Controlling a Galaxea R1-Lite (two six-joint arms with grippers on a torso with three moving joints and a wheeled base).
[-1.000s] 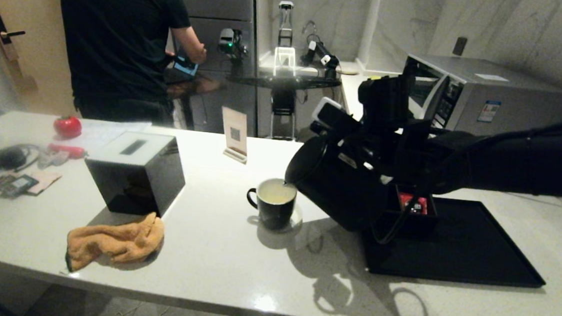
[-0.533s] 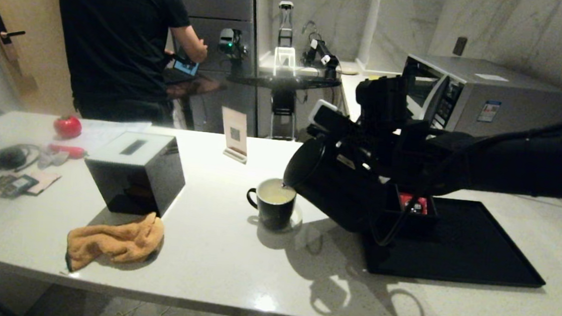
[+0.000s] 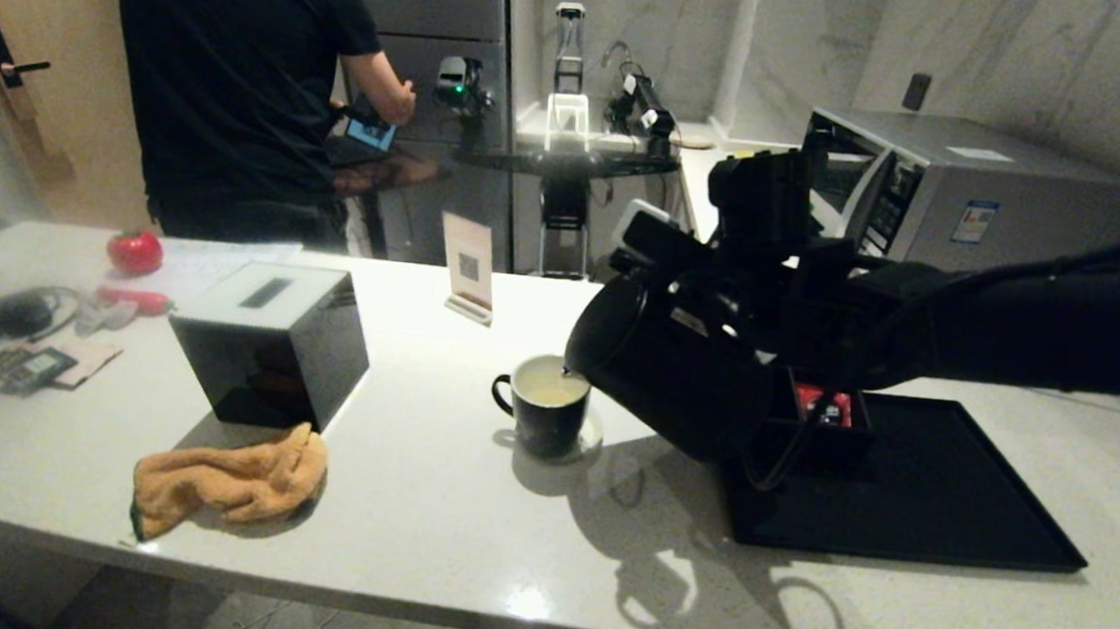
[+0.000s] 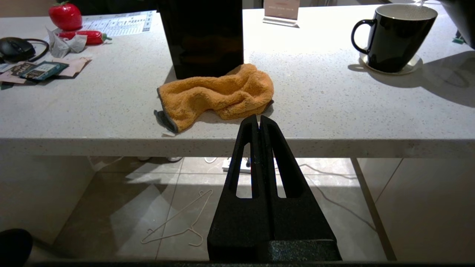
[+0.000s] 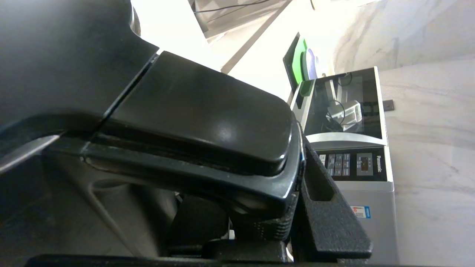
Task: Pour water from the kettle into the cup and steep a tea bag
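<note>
The right gripper [image 5: 297, 207] has its fingers [image 5: 330, 211] pinched on the handle of the kettle [image 3: 676, 364], which hangs tilted above the desk [image 3: 425, 504] with its small spout [image 3: 571, 365] just over the near rim of the cup [image 3: 542, 413]. This is the pouring step: the cup stands upright on a small pale coaster between the black box [image 3: 268, 342] and the black tray [image 3: 916, 493], and its cream inside shows a pale surface of water [image 3: 546, 385] that looks fairly high. The next move, as I judge it, calls for righting the kettle slowly so the spout stops dripping over the cup and not on the desk, then setting it down and fetching the tea bag. The left gripper [image 4: 259, 122] hangs parked above the desk's front edge, its fingers pressed together on nothing, facing the orange cloth [image 4: 217, 94]. Much is hidden: no stream can be made out at the spout, so whether water is running now I cannot tell; the kettle's body and the arm cover the compartment box behind them, where only a bit of red shows; no tea bag is visible anywhere; and the right wrist view is filled by the kettle's handle and lid, with only the microwave [image 5: 349, 148] beyond.
</note>
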